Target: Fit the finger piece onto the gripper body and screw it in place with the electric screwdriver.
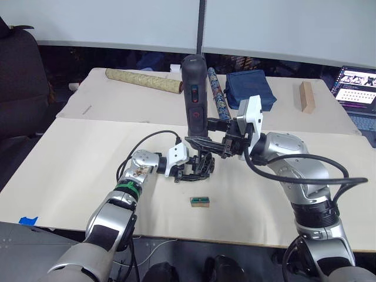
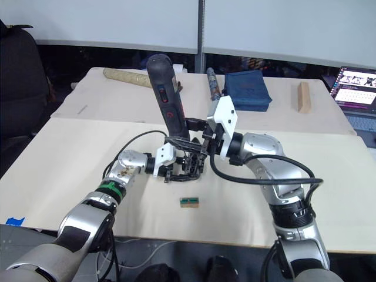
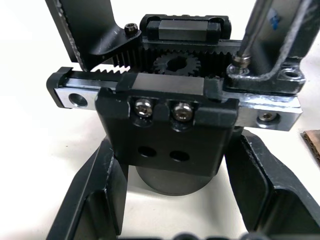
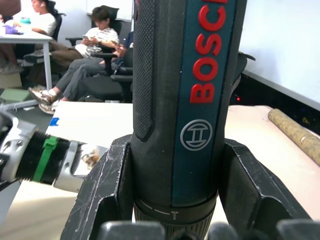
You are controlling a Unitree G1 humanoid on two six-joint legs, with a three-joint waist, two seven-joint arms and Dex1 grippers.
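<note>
Two grippers meet mid-table: the right gripper clamps the electric screwdriver upright, bit down onto the gripper body, which the left gripper pinches by its round base. Beige table; people seated beyond.

1. I see the gripper body, black with a round base, toothed racks and a centre gear, standing upright on the surface.
2. The finger piece sits on the gripper body's rail, at one end.
3. The electric screwdriver stands nearly upright above the gripper body, its metal bit touching a screw on the finger piece.
</note>
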